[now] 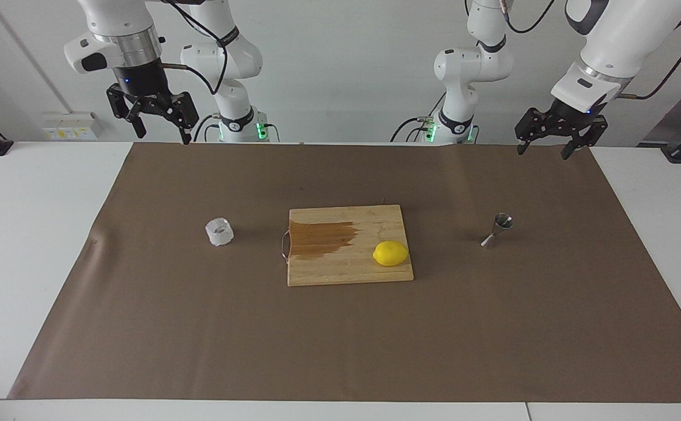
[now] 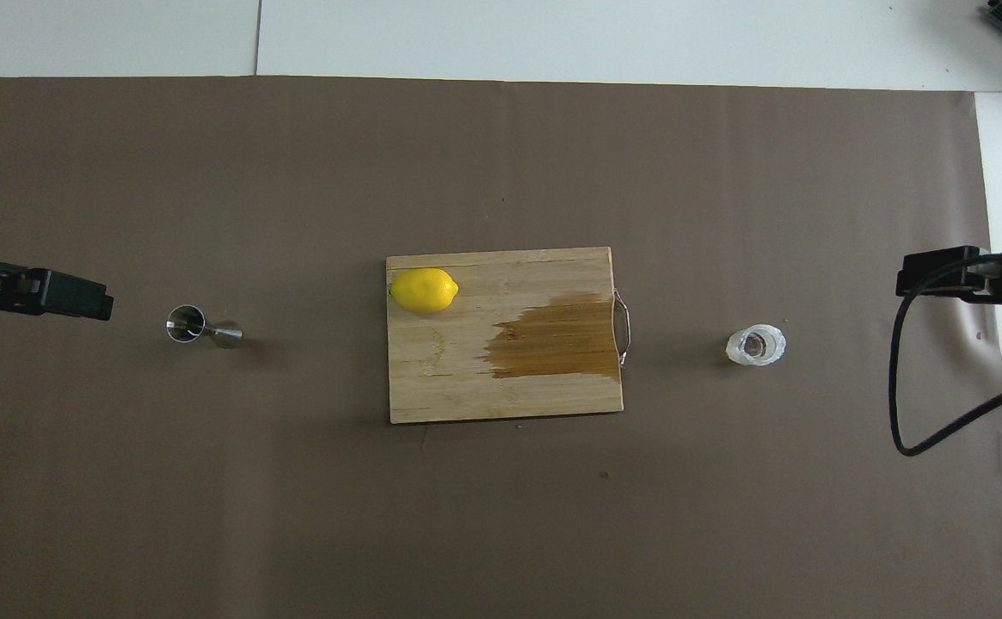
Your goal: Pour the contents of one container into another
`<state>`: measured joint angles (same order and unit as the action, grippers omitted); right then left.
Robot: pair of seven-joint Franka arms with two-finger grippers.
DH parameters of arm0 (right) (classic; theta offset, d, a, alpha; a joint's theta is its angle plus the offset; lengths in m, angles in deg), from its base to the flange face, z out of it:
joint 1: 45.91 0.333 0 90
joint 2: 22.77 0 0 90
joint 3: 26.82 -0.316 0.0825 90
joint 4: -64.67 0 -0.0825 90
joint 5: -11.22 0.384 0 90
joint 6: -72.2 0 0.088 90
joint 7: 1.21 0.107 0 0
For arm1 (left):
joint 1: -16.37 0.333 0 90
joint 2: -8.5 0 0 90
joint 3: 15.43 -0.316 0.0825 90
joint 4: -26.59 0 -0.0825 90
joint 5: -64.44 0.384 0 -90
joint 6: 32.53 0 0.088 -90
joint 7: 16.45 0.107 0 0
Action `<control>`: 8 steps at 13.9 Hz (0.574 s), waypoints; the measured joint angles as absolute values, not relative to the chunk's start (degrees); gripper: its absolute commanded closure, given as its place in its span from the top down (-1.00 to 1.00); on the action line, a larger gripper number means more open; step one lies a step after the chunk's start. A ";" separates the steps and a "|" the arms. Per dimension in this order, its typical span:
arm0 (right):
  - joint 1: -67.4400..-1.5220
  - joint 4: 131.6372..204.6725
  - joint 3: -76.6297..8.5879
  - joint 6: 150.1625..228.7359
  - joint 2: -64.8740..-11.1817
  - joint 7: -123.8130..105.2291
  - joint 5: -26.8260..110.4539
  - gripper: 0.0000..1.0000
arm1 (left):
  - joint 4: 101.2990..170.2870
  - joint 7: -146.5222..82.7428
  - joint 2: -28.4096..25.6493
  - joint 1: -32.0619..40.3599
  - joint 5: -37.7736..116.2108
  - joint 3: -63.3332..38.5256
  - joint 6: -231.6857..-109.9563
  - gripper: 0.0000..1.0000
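Observation:
The small clear faceted glass cup (image 1: pixel 219 231) (image 2: pixel 756 346) stands upright on the brown mat toward the right arm's end of the table. The steel hourglass jigger (image 1: pixel 497 230) (image 2: pixel 199 327) stands upright toward the left arm's end. My right gripper (image 1: pixel 162 137) (image 2: pixel 939 279) hangs open and empty high over the mat's edge by the robots, well apart from the cup. My left gripper (image 1: pixel 543 153) (image 2: pixel 62 294) hangs open and empty in the same way, high over the mat's edge on the jigger's side.
A wooden cutting board (image 1: pixel 346 275) (image 2: pixel 440 378) lies between cup and jigger, with a dark wet patch (image 1: pixel 320 238) on its cup-side half and a metal handle. A yellow lemon (image 1: pixel 390 254) (image 2: pixel 423 291) lies on its jigger-side part. A black cable (image 2: pixel 905 404) loops by the right gripper.

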<state>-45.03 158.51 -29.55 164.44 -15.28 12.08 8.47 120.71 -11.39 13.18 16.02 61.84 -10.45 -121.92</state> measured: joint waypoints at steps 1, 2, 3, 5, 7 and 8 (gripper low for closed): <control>-45.03 158.51 -29.55 164.44 -15.28 12.08 8.47 1.00 | 120.75 -11.39 13.18 15.97 61.84 -10.30 -121.92 1.00; -45.03 158.51 -29.55 164.44 -15.28 12.08 8.47 1.00 | 120.79 -11.38 13.18 15.94 61.84 -10.24 -121.92 1.00; -45.03 158.52 -29.55 164.44 -15.28 12.08 8.47 1.00 | 120.81 -11.34 13.18 15.93 61.84 -10.24 -121.92 1.00; -45.03 158.51 -29.55 164.44 -15.28 12.08 8.47 1.00 | 120.81 -11.31 13.20 15.97 61.84 -10.37 -121.92 1.00; -45.03 158.52 -29.55 164.44 -15.28 12.08 8.47 1.00 | 120.87 -11.28 13.21 15.98 61.90 -10.53 -121.30 1.00; -45.03 158.51 -29.55 164.44 -15.28 12.08 8.47 1.00 | 121.00 -11.28 13.30 16.00 62.29 -10.60 -120.09 1.00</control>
